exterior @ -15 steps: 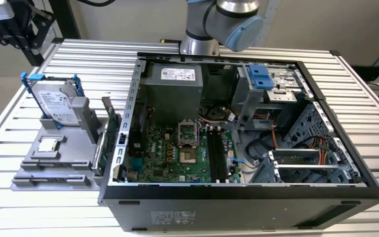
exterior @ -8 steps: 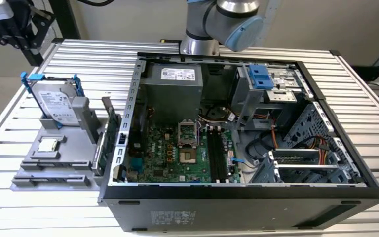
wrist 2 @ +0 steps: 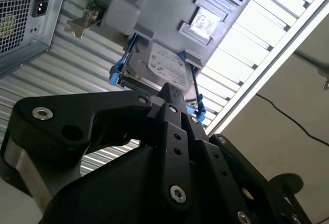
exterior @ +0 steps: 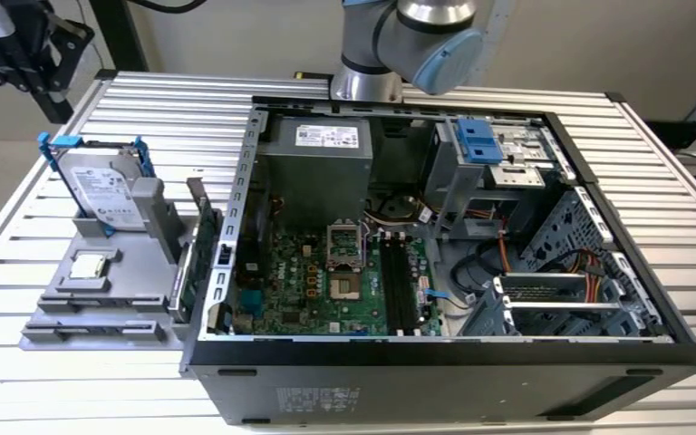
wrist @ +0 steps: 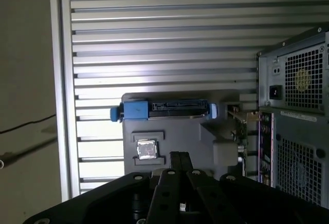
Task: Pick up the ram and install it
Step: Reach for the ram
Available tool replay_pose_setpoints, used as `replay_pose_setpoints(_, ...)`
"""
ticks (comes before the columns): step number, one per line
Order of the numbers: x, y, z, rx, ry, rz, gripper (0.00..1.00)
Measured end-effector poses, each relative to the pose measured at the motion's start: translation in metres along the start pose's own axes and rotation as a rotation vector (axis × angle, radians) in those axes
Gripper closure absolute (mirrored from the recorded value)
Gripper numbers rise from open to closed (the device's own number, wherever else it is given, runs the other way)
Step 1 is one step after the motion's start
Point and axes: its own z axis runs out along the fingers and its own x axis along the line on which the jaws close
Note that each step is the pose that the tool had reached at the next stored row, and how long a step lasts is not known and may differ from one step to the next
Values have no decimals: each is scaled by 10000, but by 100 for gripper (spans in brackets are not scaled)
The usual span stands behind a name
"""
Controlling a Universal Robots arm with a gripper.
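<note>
Closed and empty, the end effector hangs over the gray holder; descending shut could knock the expansion card, standing edgewise beside the computer case, askew.

open pc case on slatted table — hard drive beside

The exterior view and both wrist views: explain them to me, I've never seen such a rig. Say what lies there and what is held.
The exterior view looks down on a slatted metal table. The grey machine at the far side is a robot arm. An open computer case shows its green motherboard. On the exterior view's left, a grey holder carries a hard drive and a thin board on edge, likely an expansion card. Both wrist views come from cameras on the arm, looking past its black gripper at that holder. The gripper is shut and holds nothing.
</note>
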Motion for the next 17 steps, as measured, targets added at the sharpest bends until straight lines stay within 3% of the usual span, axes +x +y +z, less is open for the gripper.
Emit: replay_pose_setpoints(17, 119, -143, -3, 0, 0, 0, 100)
